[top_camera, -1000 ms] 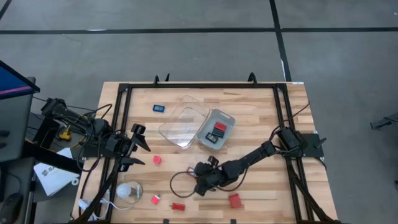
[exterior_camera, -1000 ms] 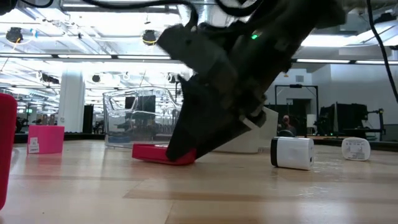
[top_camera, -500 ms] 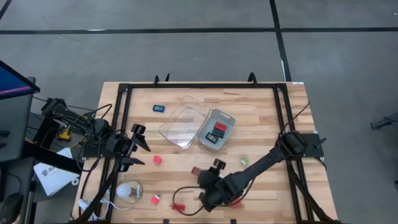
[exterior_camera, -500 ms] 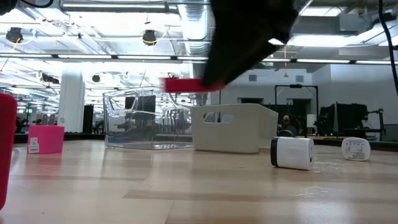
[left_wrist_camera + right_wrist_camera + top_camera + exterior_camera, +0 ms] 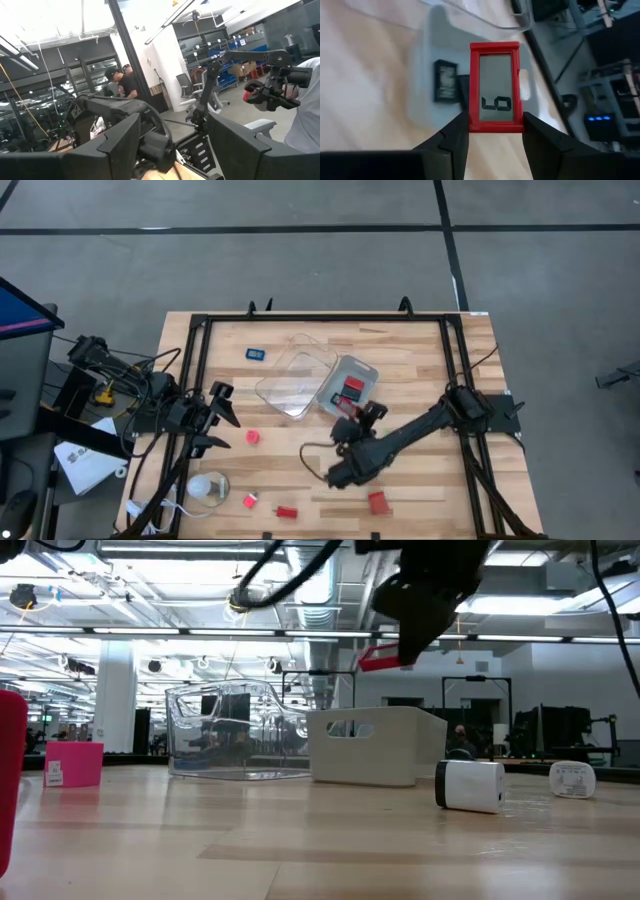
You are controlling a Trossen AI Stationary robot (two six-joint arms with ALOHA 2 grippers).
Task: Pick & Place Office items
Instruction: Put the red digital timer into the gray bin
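While the right tool grips a red piece with a little screen above the tray, two pieces already lie inside. Several red ones wait on the worktop. The left tool waits aside, fingers spread.

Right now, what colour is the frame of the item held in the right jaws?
Red; the item has a grey face. The right wrist view shows it best.
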